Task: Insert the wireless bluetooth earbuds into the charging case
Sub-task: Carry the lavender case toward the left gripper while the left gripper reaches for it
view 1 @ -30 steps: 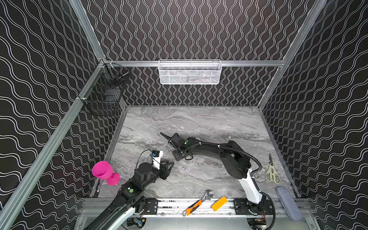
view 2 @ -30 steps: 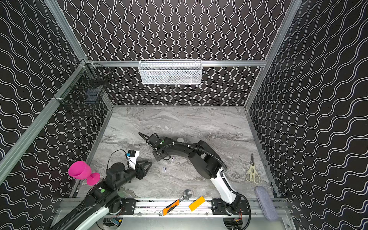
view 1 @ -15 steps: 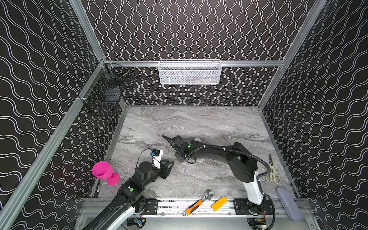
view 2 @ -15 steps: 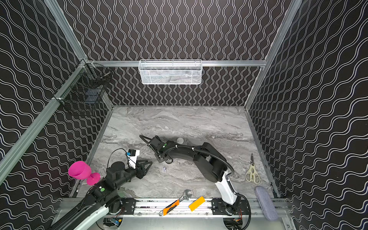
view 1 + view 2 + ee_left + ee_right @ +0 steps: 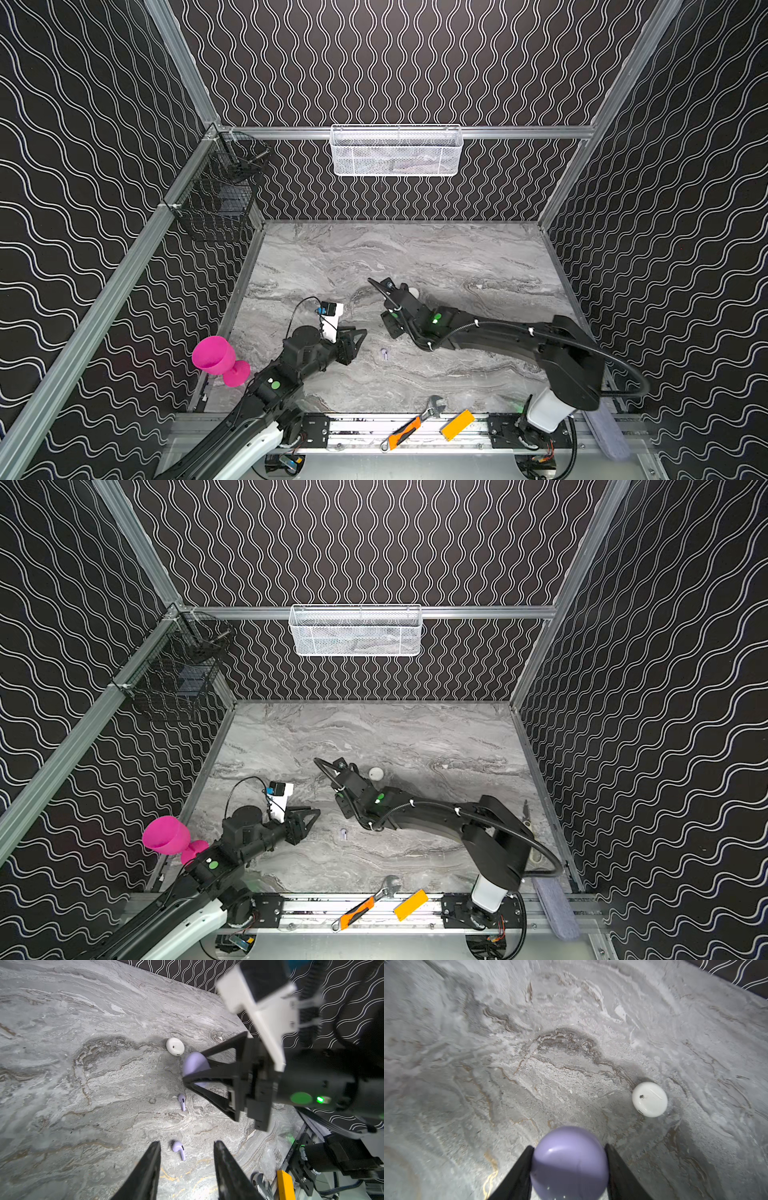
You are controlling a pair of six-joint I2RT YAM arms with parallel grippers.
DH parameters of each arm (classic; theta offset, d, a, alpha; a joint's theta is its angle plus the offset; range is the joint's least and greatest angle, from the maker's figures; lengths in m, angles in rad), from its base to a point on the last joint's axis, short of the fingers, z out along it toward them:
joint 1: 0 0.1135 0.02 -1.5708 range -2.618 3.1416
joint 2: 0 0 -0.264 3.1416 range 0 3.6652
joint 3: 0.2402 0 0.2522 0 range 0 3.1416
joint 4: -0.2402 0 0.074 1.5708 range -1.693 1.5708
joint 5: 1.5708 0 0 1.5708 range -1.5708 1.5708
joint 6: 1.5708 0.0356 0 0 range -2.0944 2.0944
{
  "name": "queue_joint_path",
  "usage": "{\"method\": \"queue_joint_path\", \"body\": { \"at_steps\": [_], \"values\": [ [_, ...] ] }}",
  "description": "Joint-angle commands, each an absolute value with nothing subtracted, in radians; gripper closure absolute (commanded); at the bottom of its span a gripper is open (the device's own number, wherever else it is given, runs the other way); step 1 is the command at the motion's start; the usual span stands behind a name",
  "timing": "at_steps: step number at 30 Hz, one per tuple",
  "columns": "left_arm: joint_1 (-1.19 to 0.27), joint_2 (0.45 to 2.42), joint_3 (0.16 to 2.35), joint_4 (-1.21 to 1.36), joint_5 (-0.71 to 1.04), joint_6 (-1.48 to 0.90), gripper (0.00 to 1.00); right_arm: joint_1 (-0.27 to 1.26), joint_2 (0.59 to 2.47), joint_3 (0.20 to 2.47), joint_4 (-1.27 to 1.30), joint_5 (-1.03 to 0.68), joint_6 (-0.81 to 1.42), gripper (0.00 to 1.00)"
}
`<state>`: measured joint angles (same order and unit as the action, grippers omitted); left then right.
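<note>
On the bench (image 5: 415, 257), the right hand (image 5: 569, 1148) is reaching in toward the middle, with a charging case (image 5: 569, 1165) sitting between its fingers. A second case (image 5: 650, 1098) is lying on the bench just behind it, not touching. One earbud (image 5: 179, 1148) is lying just ahead of the left hand (image 5: 187, 1142). A second earbud (image 5: 182, 1101) is lying between that one and the held case. A goblet (image 5: 216, 359) is resting at the bench's left edge, beside the left arm. A wrench (image 5: 409, 426) is lying on the front rail.

2 lav. earbuds (image 5: 182, 1101) (image 5: 178, 1148), 1 lav. case (image 5: 569, 1164), 1 wht case (image 5: 649, 1098).
</note>
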<state>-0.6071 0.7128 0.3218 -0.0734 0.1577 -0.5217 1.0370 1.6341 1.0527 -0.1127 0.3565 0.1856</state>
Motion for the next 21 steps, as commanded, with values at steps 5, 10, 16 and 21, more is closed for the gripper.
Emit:
{"method": "queue_joint_path", "body": {
  "at_steps": [5, 10, 16, 21],
  "values": [
    [-0.607, 0.808, 0.446, -0.084, 0.235, -0.541, 0.54, 1.073, 1.478, 0.891, 0.115, 0.357, 0.121, 0.54],
    [-0.607, 0.886, 0.519, -0.098, 0.289, -0.537, 0.54, 1.112, 1.405, 0.842, 0.149, 0.39, 0.101, 0.55],
    [-0.608, 0.974, 0.596, -0.107, 0.361, -0.526, 0.54, 1.135, 1.33, 0.779, 0.209, 0.38, 0.091, 0.56],
    [-0.608, 1.026, 0.646, -0.119, 0.41, -0.517, 0.54, 1.144, 1.296, 0.76, 0.22, 0.369, 0.082, 0.56]
  ]
}}
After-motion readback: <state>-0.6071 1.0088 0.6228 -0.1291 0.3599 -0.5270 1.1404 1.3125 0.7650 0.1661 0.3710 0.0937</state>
